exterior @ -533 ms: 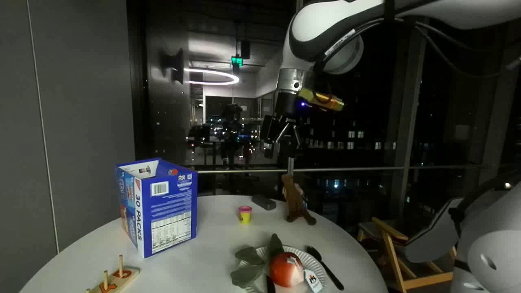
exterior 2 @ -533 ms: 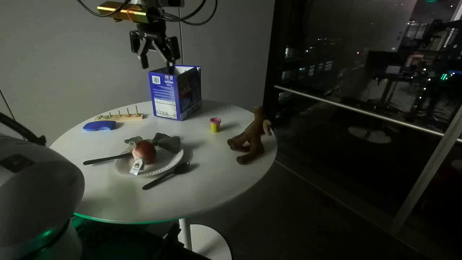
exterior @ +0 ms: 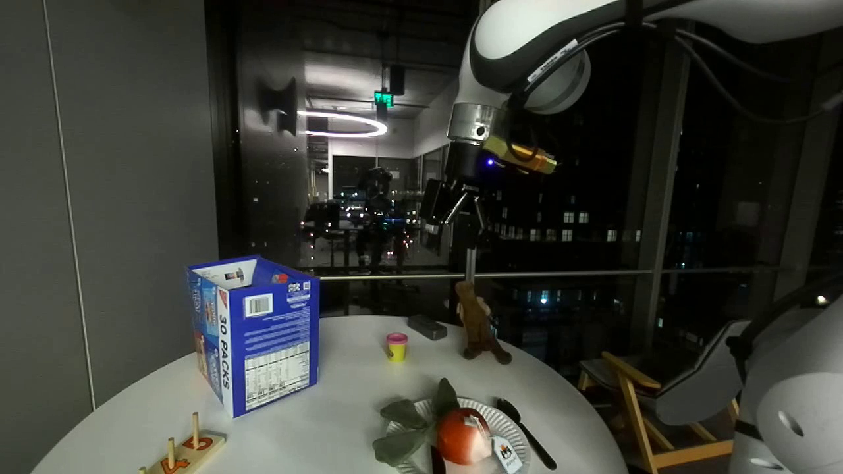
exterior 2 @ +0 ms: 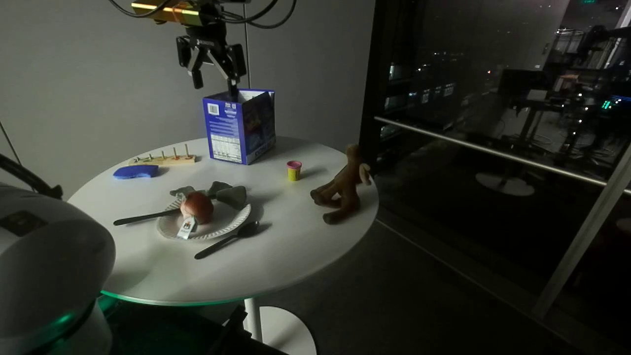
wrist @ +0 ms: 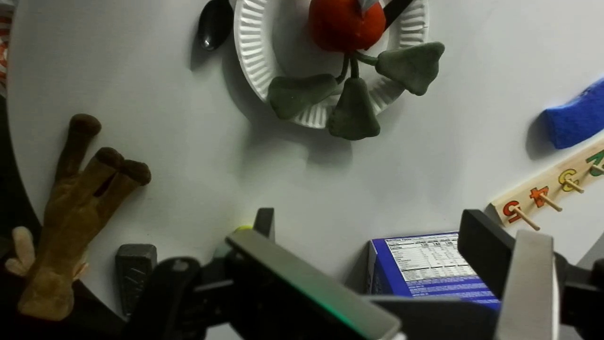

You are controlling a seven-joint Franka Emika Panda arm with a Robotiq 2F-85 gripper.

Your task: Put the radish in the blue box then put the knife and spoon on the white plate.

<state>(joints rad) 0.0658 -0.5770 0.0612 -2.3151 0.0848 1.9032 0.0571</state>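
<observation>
In both exterior views the radish [exterior 2: 197,207], red and white with grey-green leaves, lies on the white plate [exterior 2: 243,215]. The dark knife [exterior 2: 145,218] reaches over the plate's rim, and its inner end is hidden by the radish. Beside the plate, on the bare table, rests the dark spoon [exterior 2: 229,240]. The blue box [exterior: 276,345] stands upright with its top open; its inside is only partly visible. My gripper [exterior 2: 215,85] hangs high above the table, jaws wide apart with nothing between them. In the wrist view the radish [wrist: 344,26] is at the top.
A brown figurine [exterior 2: 345,190] sits near the table's edge. Around the table stand a yellow cup with a pink lid [exterior 2: 294,171], a wooden peg board [exterior 2: 165,160], a blue sponge [exterior 2: 136,171] and a dark block [exterior: 427,326]. A chair [exterior: 685,375] is beyond the table.
My gripper has risen slightly, staying open. The radish, plate, knife, spoon and box have not moved.
</observation>
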